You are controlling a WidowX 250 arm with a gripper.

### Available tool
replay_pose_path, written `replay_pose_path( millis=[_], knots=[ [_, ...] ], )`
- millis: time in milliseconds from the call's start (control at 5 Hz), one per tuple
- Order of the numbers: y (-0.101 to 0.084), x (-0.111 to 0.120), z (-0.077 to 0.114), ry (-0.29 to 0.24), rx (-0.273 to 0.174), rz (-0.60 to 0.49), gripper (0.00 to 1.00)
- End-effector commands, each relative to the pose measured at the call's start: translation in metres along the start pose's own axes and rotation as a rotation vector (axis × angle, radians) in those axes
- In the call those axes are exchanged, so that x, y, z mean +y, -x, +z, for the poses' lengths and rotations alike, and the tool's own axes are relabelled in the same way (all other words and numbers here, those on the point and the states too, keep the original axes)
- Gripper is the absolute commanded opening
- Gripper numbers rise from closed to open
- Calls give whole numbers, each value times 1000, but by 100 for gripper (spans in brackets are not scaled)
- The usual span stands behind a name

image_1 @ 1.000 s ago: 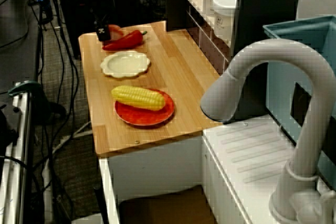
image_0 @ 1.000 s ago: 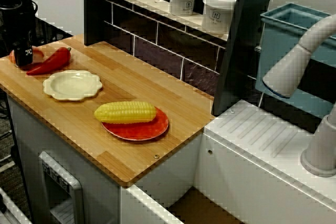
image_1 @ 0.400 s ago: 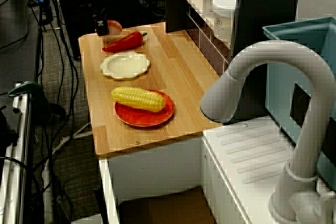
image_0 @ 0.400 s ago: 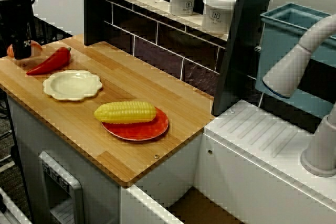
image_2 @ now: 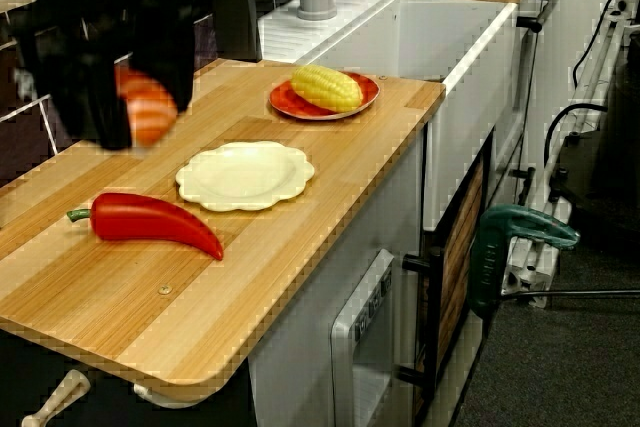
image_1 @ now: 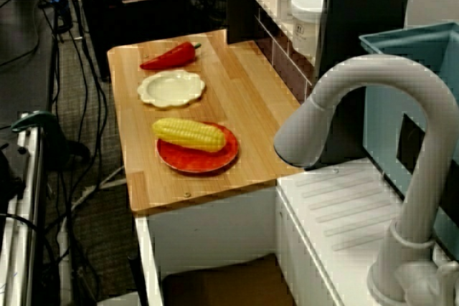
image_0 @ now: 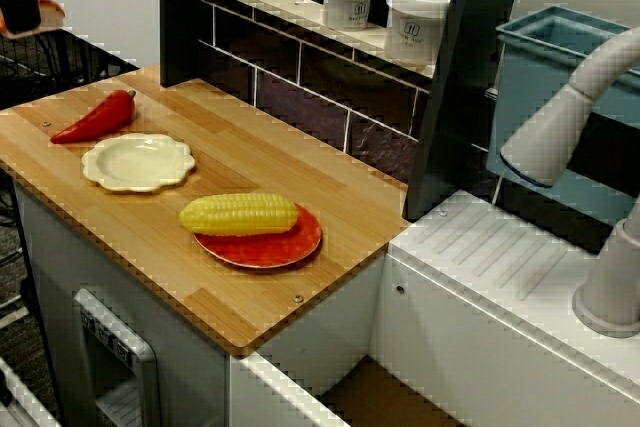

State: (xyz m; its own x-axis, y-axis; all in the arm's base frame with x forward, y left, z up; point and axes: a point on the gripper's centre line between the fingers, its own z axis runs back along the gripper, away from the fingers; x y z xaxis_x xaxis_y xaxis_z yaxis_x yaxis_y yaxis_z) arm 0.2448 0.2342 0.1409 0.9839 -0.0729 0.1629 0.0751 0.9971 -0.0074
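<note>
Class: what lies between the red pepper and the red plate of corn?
An empty cream scalloped plate lies between the long red pepper and the round red plate, shown in the view from above.

My matt black gripper point(image_2: 125, 112) is clasping a smooth, plastic-looking orange piece point(image_2: 150, 112). Beneath me, the red pepper point(image_2: 150, 222) is gleaming glossy, the cream plate point(image_2: 245, 175) shining softly, the wooden counter point(image_2: 280, 237) showing satin grain.
</note>
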Motion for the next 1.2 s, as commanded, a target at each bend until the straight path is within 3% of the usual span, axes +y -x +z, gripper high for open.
replay_pose_path(
  millis=[0, 200, 600, 800, 1000],
  knots=[
    [-10, -41, 66, -238, -219, 118, 0],
    [-9, -65, 72, -272, -284, 133, 0],
    [-4, -121, 76, -194, -307, 50, 0],
    [-2, -150, 71, -129, -342, -6, 0],
    [-7, -171, 58, -100, -349, -35, 0]
  ],
)
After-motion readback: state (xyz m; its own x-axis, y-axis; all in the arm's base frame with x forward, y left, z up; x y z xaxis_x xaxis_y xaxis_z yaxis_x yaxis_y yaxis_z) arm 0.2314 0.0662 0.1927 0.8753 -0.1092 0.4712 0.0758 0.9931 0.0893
